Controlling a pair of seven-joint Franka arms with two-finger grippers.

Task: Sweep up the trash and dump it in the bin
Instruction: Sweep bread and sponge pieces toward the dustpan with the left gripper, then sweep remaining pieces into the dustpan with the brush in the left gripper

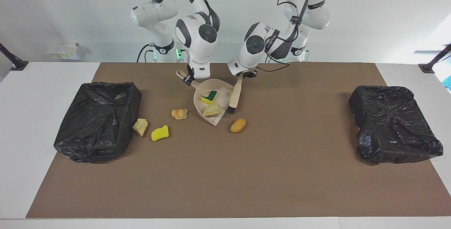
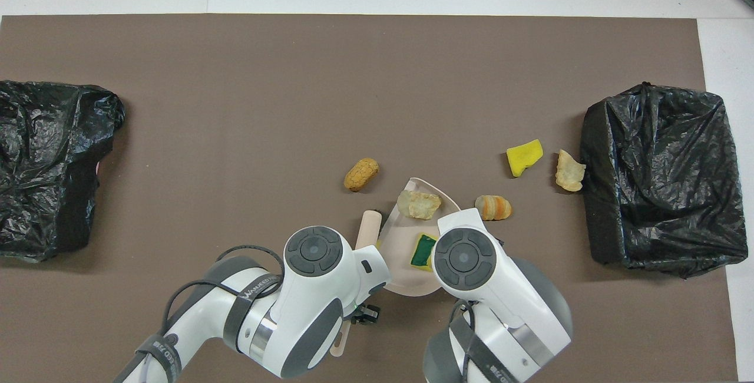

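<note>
Currently the dustpan sits mid-mat, nearer the robots than most of the trash; using it as the reference. Right gripper is clamped shut on the dustpan's handle at the end nearest the robots. Left gripper is closed tight on the handle of the brush, which hangs bristles-down just beside the dustpan's open edge, toward the left arm's end of the table.

Trash status:
- green-and-yellow sponge lies in the dustpan, toward the handle end
- pale bread lump also in the dustpan, near its tip
- round tan lump on the mat, just off the dustpan's tip, toward the left arm's end, not touching it
- striped orange lump on the mat beside the dustpan, toward the right arm's end
- yellow sponge piece and a pale lump further toward the right arm's end, the lump just beside the black-bagged bin

Second black-bagged bin is well apart from the dustpan at the left arm's end of the table. I count six scraps in view.
</note>
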